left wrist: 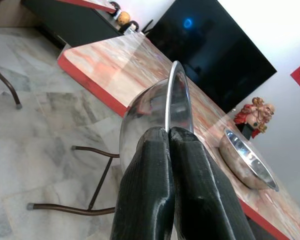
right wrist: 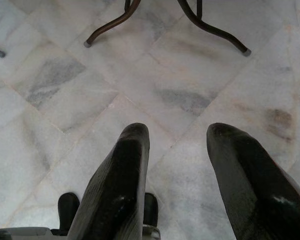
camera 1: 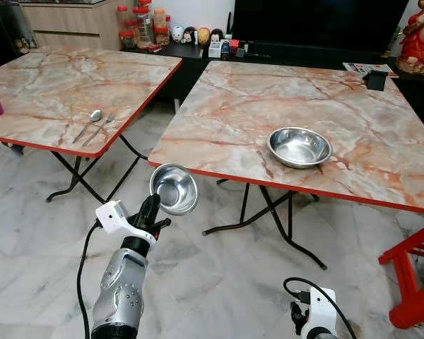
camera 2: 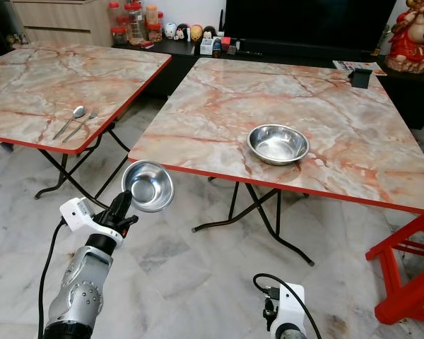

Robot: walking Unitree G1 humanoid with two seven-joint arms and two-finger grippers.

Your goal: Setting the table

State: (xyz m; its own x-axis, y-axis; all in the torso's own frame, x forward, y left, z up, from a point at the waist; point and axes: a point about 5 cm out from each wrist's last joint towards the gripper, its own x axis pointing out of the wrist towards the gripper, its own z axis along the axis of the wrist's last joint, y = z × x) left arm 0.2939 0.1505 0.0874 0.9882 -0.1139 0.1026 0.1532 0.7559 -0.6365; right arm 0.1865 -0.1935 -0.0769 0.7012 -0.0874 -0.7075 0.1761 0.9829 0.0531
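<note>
A small steel bowl (camera 1: 174,188) is clamped by its rim in the left gripper (camera 1: 150,209), held in the air just short of the near table's (camera 1: 219,113) red edge, while the right gripper (right wrist: 177,165) is hung low over the floor with fingers apart. The step in hand is judged to be carrying this bowl to the table, so it must next be lifted over the edge and set down apart from the larger bowl (camera 1: 299,147) already there. The pinch on the thin rim is made plain in the left wrist view, whereas the spoon (camera 1: 90,123) and fork (camera 1: 101,126) on the far table are given by the eye views.
</note>
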